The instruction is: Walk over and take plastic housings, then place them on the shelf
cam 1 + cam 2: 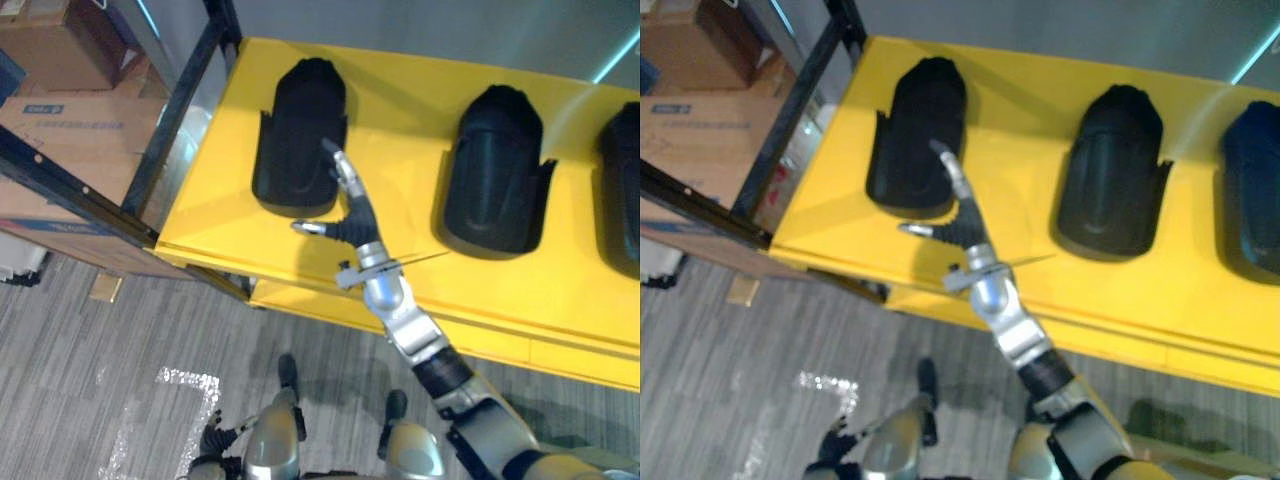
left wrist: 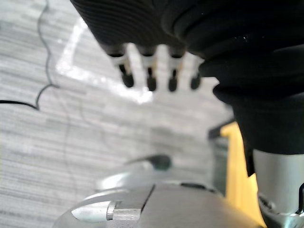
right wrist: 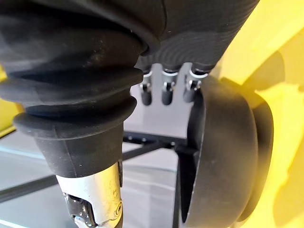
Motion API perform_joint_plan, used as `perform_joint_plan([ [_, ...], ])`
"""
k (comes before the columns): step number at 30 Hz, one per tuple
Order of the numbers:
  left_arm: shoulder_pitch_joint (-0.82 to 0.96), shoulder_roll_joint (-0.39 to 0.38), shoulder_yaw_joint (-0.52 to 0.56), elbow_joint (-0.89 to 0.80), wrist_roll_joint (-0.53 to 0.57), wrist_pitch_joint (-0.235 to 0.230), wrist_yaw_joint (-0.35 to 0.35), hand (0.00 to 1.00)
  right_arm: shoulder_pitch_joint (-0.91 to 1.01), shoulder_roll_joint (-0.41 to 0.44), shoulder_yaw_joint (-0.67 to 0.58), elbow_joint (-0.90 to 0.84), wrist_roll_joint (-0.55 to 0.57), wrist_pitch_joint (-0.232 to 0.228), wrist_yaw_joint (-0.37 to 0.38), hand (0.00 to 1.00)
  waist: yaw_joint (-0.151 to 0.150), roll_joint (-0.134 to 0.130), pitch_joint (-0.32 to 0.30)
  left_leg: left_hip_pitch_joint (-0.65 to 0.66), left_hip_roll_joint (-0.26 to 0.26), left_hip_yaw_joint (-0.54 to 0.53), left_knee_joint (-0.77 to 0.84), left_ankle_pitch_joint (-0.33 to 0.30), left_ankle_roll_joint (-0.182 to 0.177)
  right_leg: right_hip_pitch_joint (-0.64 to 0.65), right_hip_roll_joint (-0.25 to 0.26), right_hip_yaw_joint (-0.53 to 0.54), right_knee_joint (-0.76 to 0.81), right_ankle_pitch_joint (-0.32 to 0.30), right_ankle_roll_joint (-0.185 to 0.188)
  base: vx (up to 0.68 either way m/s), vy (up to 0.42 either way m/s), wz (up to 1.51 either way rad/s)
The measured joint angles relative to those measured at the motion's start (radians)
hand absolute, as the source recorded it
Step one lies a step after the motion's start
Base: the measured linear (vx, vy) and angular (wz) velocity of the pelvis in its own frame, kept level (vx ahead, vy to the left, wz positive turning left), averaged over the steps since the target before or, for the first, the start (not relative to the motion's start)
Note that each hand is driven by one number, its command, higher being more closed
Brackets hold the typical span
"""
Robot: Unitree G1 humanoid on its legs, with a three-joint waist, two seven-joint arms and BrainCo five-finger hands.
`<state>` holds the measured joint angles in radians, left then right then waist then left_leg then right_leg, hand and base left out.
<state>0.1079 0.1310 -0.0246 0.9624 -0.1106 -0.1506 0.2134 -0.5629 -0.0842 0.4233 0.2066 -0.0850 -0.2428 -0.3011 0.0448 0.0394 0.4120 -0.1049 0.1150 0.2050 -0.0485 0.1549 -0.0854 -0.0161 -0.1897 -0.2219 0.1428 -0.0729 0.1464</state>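
Head views: on the yellow shelf (image 1: 400, 120) lie the left housing (image 1: 295, 130), the middle housing (image 1: 495, 170) and the right housing (image 1: 622, 190), all black; our right hand (image 1: 350, 215) reaches over the shelf, fingers straight, thumb spread, tips at the left housing's edge, clasping nothing. Left wrist view: our left hand (image 2: 150, 71) hangs over the grey floor (image 2: 71, 142), fingers relaxed, empty. Right wrist view: the straight fingers lie just beside the left housing's rounded side.

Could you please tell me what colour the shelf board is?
Bright yellow; the flat shelf board shows best in the left eye view.
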Motion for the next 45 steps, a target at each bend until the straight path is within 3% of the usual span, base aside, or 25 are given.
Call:
perform_joint_plan([
  [5,0.000,0.000,0.000,0.000,-0.001,0.000,0.001,0.00,0.000,0.005,0.000,0.000,-0.012,0.006,-0.039,0.00,0.000,-0.001,0.000,0.000,0.000,0.000,0.000,0.000,0.000,0.000,0.000,0.000,0.000,0.000,0.000,0.00,0.000,0.00],
  [8,0.000,0.002,0.000,0.000,-0.002,-0.001,0.002,0.00,0.001,0.009,-0.005,0.000,-0.074,0.025,-0.109,0.00,0.000,-0.004,0.003,0.000,0.000,0.001,0.000,0.000,0.000,-0.001,0.000,0.001,0.000,0.000,0.000,0.00,0.000,0.00],
  [10,0.000,0.007,0.000,-0.001,-0.002,-0.002,0.003,0.00,0.006,0.011,-0.025,0.000,-0.129,0.043,-0.162,0.00,-0.001,-0.012,0.006,0.000,0.001,0.002,-0.001,0.000,0.000,-0.001,0.000,0.001,0.000,0.000,0.000,0.00,0.000,0.00],
  [13,0.000,0.016,0.000,-0.001,-0.002,-0.003,0.003,0.00,0.025,0.011,-0.060,0.000,-0.134,0.049,-0.168,0.00,-0.001,-0.028,0.004,0.005,0.000,0.007,-0.011,0.001,-0.001,-0.004,0.001,0.005,-0.003,0.000,0.000,0.00,0.000,-0.03],
  [23,0.000,0.019,0.000,-0.008,-0.001,-0.001,0.003,0.00,0.035,0.010,-0.062,0.002,-0.120,0.055,-0.080,0.00,-0.003,-0.034,0.005,0.015,0.000,0.023,-0.013,0.001,-0.001,-0.001,0.000,0.021,-0.007,0.003,0.000,0.01,0.001,-0.05],
  [28,0.000,0.019,0.000,-0.009,-0.001,0.000,0.003,0.00,0.035,0.010,-0.018,0.007,-0.091,0.092,-0.014,0.00,-0.003,-0.034,0.005,0.014,0.000,0.021,-0.014,0.001,-0.001,-0.002,0.000,0.019,-0.006,0.002,0.000,0.00,0.000,0.00],
  [36,0.000,0.019,0.000,-0.011,-0.001,0.000,0.001,0.00,0.027,0.009,0.045,0.023,-0.065,0.094,0.065,0.00,-0.002,-0.034,0.005,0.005,-0.001,0.011,-0.013,0.001,-0.001,-0.004,0.000,0.005,-0.006,0.001,-0.002,0.00,0.001,0.04],
  [45,0.000,0.019,0.001,-0.013,-0.001,0.000,0.002,0.00,0.015,0.010,0.090,0.023,-0.069,0.114,0.039,0.00,-0.002,-0.034,0.005,0.001,-0.001,0.009,-0.012,0.001,-0.001,-0.005,0.000,0.003,-0.006,0.001,-0.002,0.00,0.000,0.00],
])
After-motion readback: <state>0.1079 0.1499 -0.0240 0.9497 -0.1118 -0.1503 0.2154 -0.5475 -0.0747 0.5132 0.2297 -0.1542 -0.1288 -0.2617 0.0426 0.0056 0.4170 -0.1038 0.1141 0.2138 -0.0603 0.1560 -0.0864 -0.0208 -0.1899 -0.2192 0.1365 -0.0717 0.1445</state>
